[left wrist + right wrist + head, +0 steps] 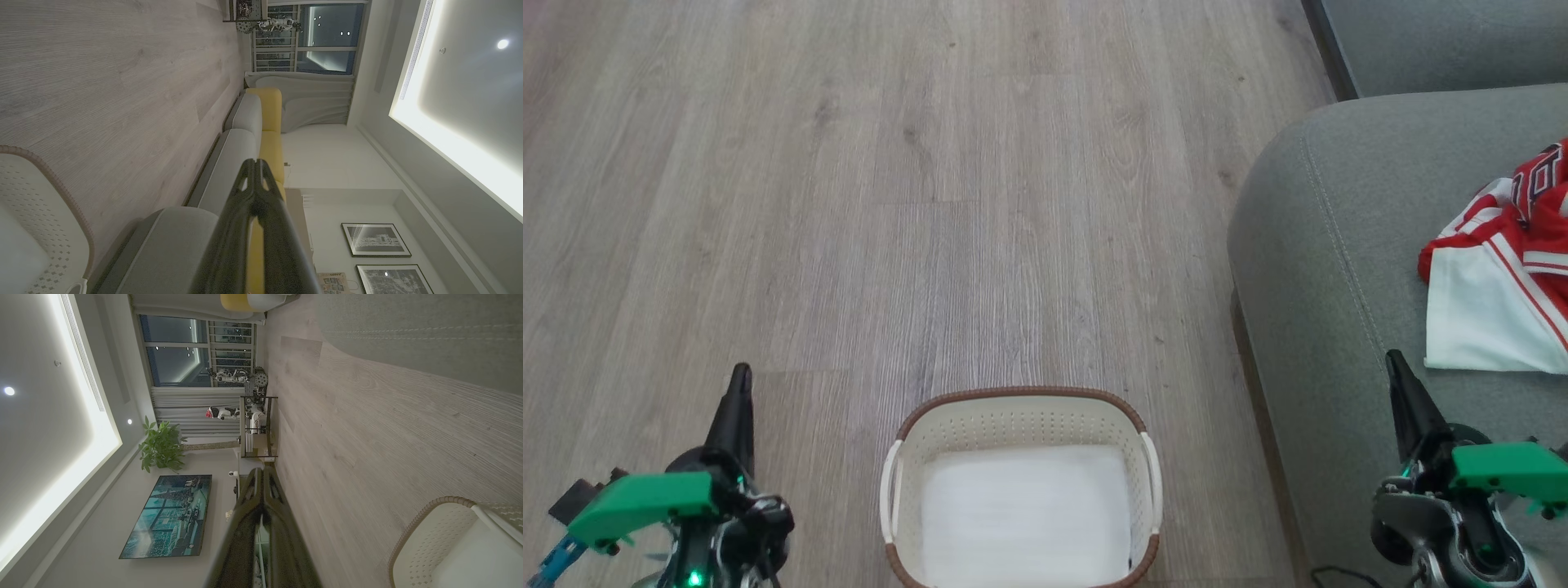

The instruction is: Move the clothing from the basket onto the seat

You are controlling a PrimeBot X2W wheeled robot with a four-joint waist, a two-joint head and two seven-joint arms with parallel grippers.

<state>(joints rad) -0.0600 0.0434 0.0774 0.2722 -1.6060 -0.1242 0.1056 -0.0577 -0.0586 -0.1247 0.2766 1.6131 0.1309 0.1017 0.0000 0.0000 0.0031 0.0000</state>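
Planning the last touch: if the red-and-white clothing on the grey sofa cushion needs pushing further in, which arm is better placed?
Right. Its shut pincer hangs by the sofa cushion, near the clothing. The left pincer is over the floor, on the far side of the basket.

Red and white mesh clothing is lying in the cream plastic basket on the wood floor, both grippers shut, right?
No: the head view shows the red and white mesh clothing on the grey fabric sofa seat, not in the cream plastic basket. The basket is on the wood floor; left gripper and right gripper are shut.
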